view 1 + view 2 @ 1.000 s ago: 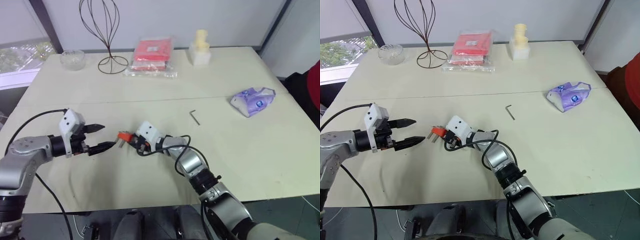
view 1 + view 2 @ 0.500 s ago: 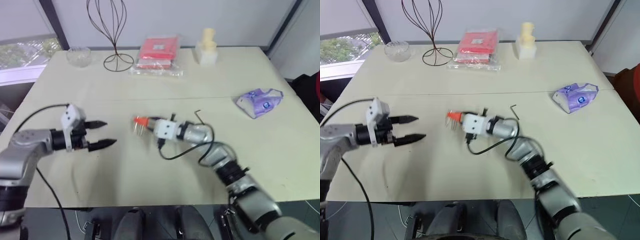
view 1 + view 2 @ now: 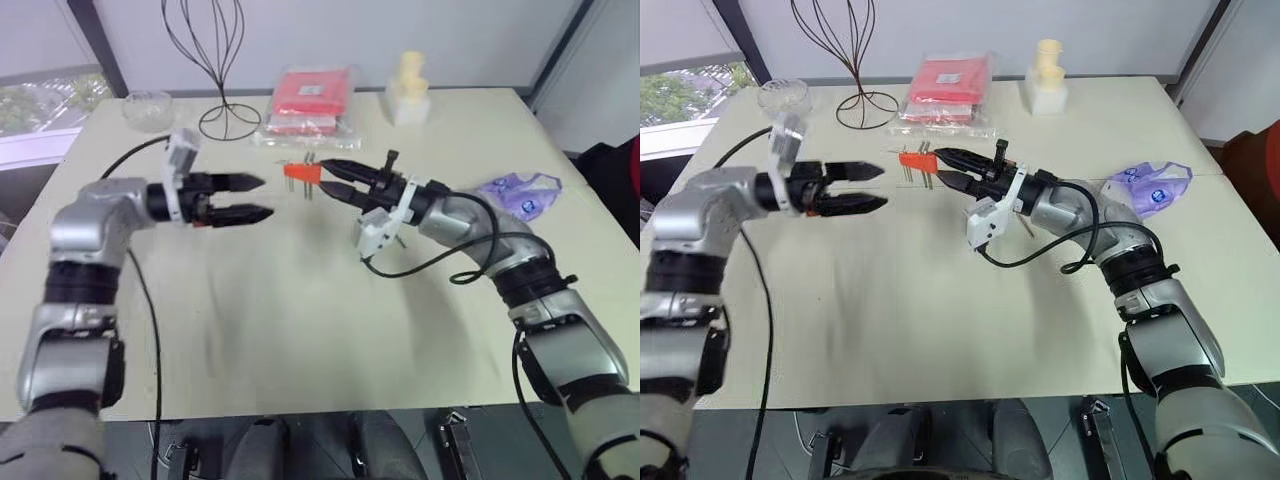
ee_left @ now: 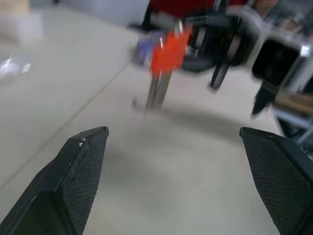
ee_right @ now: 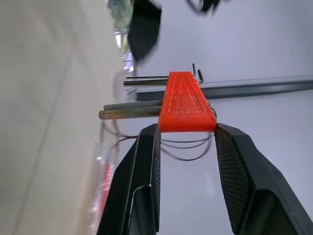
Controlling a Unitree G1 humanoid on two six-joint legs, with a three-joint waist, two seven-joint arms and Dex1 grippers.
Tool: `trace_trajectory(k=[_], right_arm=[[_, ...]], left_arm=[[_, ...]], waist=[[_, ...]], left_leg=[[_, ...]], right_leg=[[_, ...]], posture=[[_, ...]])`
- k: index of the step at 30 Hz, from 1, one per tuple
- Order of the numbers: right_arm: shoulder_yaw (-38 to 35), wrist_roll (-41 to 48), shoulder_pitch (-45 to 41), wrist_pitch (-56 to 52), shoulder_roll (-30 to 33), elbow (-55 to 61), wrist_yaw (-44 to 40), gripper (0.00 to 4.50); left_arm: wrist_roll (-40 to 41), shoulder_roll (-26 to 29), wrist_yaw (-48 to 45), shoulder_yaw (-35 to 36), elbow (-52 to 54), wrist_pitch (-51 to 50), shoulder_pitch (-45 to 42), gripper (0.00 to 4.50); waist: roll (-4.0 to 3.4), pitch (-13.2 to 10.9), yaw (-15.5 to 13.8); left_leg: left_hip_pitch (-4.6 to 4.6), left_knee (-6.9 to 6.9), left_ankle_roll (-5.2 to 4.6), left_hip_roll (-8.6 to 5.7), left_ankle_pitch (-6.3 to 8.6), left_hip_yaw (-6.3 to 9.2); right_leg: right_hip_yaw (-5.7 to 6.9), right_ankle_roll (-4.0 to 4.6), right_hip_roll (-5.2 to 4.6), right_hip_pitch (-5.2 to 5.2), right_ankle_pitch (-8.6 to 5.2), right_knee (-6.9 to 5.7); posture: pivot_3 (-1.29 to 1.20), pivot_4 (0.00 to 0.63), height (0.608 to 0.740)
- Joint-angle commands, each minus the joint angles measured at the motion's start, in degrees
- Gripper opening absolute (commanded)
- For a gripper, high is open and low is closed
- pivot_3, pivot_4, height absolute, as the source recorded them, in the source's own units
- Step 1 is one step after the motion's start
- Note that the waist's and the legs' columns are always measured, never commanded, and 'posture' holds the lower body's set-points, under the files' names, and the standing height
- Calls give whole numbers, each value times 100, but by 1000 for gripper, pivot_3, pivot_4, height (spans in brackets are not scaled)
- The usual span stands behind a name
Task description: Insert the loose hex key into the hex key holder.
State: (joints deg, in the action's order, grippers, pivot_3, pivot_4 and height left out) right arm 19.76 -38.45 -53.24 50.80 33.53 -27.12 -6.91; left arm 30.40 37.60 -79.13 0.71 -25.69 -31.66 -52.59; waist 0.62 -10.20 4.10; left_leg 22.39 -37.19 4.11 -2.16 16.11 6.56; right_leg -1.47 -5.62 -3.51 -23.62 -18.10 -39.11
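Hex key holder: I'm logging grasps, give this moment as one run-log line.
right gripper: shut on hex key holder, lifted | left gripper: open, empty, facing holder

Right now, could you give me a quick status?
Right end effector shut on hex key holder, lifted. Left end effector open, empty. Only the holder between them.

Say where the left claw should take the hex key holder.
Probably grip the hex key holder by its free orange end, left claw coming from the robot's left: the right claw pinches the other end, keys protruding up and down.
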Motion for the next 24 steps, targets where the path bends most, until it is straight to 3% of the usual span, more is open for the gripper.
trace_trajectory(k=[1,7,19,21,24], right_arm=[[-161,-66,-88,94,76,92,264,1019],[-137,-32,12,9,80,193,224,1019],[-113,21,146,-137,22,320,74,1019],[-111,30,148,-159,11,338,59,1019],[-110,39,164,-179,-1,350,42,1019]], left_arm=[[-272,-222,-176,-52,-783,455,-491,4500],[-688,-704,-559,-163,-1952,1073,-1240,4500],[-980,-1209,-812,-89,-2611,1507,-1726,4500],[-999,-1268,-813,-56,-2683,1559,-1741,3967],[-1021,-1340,-815,-33,-2742,1629,-1748,2651]], waist=[[0,0,18],[1,-1,13],[1,-1,15],[1,-1,13],[1,-1,11]], left_leg=[[-2,1,0,0,0,0],[-1,0,1,-1,-1,-2],[0,-1,1,-2,-2,-2],[0,-1,1,-2,-2,-2],[0,-2,1,-2,-2,-1]], right_leg=[[0,0,0,-1,0,-3],[1,0,3,-3,0,-4],[1,-1,3,-3,0,-7],[1,-1,3,-3,0,-8],[1,-1,2,-3,0,-8]], posture=[[0,150,740],[0,150,740],[0,150,740],[0,150,740],[0,150,740]])
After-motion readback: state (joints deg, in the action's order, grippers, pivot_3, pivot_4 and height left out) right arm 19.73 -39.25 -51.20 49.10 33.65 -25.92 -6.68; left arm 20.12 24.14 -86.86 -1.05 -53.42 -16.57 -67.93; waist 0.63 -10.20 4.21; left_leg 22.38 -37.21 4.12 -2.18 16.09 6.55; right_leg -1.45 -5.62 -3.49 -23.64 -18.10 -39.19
